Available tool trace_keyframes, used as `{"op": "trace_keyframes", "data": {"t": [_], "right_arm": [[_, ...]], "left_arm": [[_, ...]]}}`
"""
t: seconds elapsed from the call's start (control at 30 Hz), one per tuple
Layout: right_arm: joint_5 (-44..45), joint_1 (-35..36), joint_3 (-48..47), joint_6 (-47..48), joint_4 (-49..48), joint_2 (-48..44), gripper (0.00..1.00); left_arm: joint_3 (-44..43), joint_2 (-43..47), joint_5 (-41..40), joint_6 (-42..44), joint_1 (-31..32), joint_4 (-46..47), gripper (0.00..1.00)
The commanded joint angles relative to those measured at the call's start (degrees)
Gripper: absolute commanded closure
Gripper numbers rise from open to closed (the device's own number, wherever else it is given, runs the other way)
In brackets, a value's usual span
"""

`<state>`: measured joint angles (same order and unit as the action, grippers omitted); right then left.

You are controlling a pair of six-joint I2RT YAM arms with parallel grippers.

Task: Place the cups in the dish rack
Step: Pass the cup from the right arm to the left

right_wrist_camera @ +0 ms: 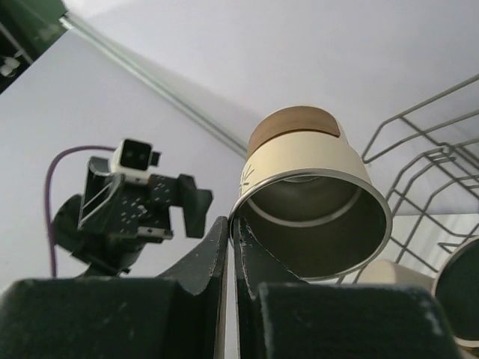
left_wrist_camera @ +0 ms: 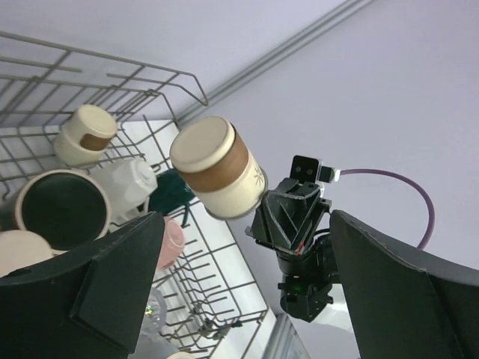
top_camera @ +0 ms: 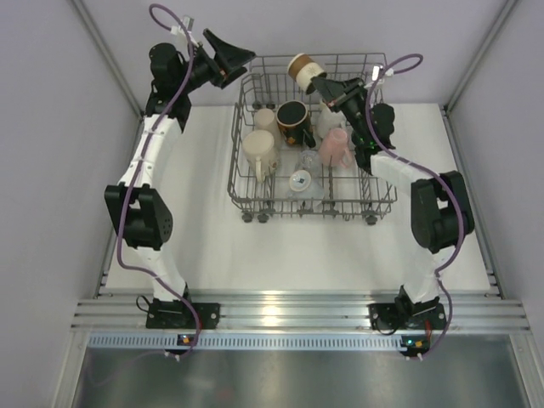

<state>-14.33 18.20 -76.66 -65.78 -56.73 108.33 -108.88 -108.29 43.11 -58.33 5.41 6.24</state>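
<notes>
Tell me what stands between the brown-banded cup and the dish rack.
Nothing visible. The right gripper holds the brown-banded cup in open air over the dish rack's far edge; the open left gripper hangs clear to the left.

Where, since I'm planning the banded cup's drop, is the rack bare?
In the dish rack, the far row behind the dark mug looks bare, and so does the near strip right of the clear glass. The middle is crowded: cream mug, dark mug and pink cup sit close together.
</notes>
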Motion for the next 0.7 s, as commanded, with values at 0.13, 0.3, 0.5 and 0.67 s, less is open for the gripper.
{"op": "trace_keyframes", "data": {"t": [0.13, 0.3, 0.5, 0.67], "right_arm": [[-8.52, 0.44, 7.92, -3.74, -16.48, -9.36, 1.00], [-9.49, 0.79, 10.30, -5.24, -19.03, -11.39, 1.00], [-9.93, 1.40, 12.76, -5.24, -19.64, -12.80, 1.00], [-10.63, 1.40, 13.47, -5.94, -21.05, -12.88, 1.00]], "left_arm": [[-1.69, -1.92, 1.80, -4.87, 5.65, 7.12, 0.05], [-1.51, -2.63, 0.13, -4.69, 8.91, 7.03, 0.05], [-2.04, -3.77, -1.98, -3.90, 11.29, 7.03, 0.07], [-2.92, -5.61, -1.89, -4.95, 12.61, 7.03, 0.12]]}}
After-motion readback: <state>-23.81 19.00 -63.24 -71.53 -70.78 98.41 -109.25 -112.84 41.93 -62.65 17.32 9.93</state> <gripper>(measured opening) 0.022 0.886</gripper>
